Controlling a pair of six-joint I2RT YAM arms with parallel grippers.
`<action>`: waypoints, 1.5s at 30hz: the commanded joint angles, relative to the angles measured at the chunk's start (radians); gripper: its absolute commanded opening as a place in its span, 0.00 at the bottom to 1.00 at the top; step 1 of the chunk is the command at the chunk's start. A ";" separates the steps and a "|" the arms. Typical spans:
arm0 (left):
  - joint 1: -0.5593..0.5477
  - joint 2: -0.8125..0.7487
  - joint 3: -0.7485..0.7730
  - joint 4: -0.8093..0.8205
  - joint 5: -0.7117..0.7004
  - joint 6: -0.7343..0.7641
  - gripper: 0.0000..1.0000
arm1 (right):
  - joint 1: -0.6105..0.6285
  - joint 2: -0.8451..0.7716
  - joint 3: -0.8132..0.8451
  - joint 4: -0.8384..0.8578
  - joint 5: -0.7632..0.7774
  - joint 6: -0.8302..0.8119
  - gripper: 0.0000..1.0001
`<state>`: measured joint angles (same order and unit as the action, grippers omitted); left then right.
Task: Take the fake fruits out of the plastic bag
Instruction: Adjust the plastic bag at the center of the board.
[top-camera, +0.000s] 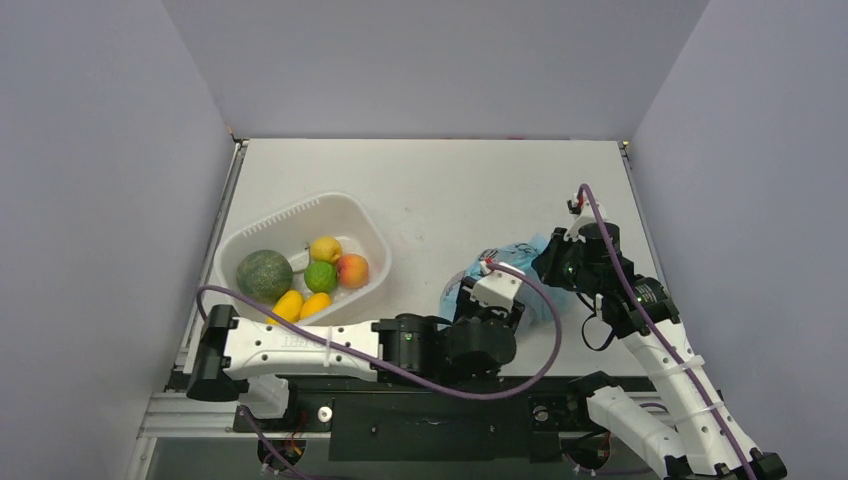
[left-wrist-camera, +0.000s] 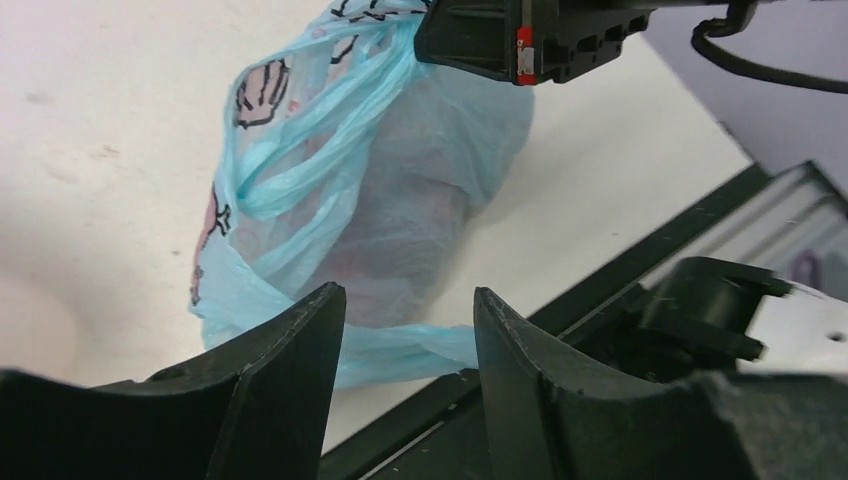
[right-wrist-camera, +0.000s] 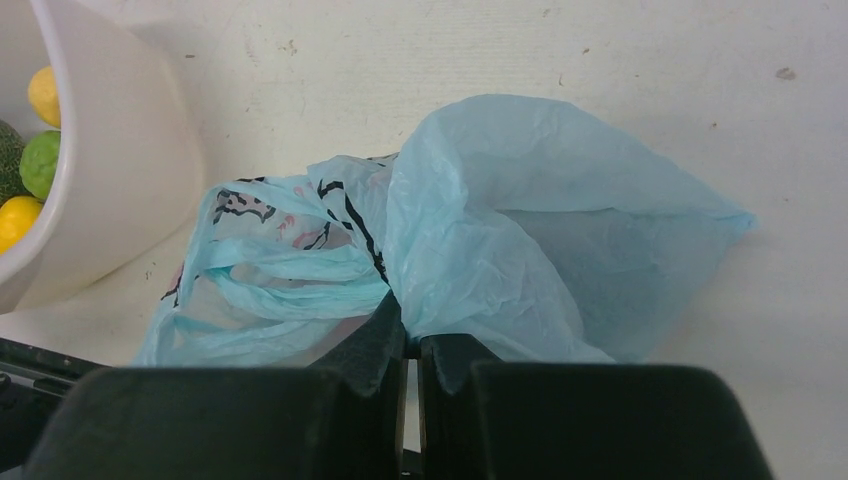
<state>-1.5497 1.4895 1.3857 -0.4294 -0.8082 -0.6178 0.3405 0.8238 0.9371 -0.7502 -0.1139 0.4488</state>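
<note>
Light-blue and crumpled, the plastic bag (top-camera: 520, 250) lies on the white table (top-camera: 450, 180) right of centre, with reddish fake fruits (left-wrist-camera: 395, 240) showing dimly inside. The right gripper (right-wrist-camera: 410, 345) pinches its fold, jaws pressed together; the left gripper (left-wrist-camera: 408, 297) sits just before it, jaws spread and empty, half hiding it from above. Well to the left stands a white tub (top-camera: 300, 222) holding a green melon (top-camera: 264, 274).

Even, bright light is shed from above, and only soft shadows are thrown on the table (top-camera: 450, 190).
</note>
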 joint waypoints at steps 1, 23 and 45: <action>-0.038 0.133 0.213 -0.312 -0.236 0.074 0.49 | -0.003 -0.022 0.011 0.020 -0.010 -0.020 0.00; -0.103 0.119 0.188 -0.197 0.105 0.276 0.64 | -0.003 -0.042 -0.005 0.013 -0.011 -0.028 0.00; -0.064 0.289 0.326 -0.395 -0.157 0.281 0.71 | -0.002 -0.040 -0.010 0.013 -0.017 -0.024 0.00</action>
<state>-1.6276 1.7515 1.6566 -0.8337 -0.8791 -0.3527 0.3405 0.7998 0.9306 -0.7597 -0.1207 0.4297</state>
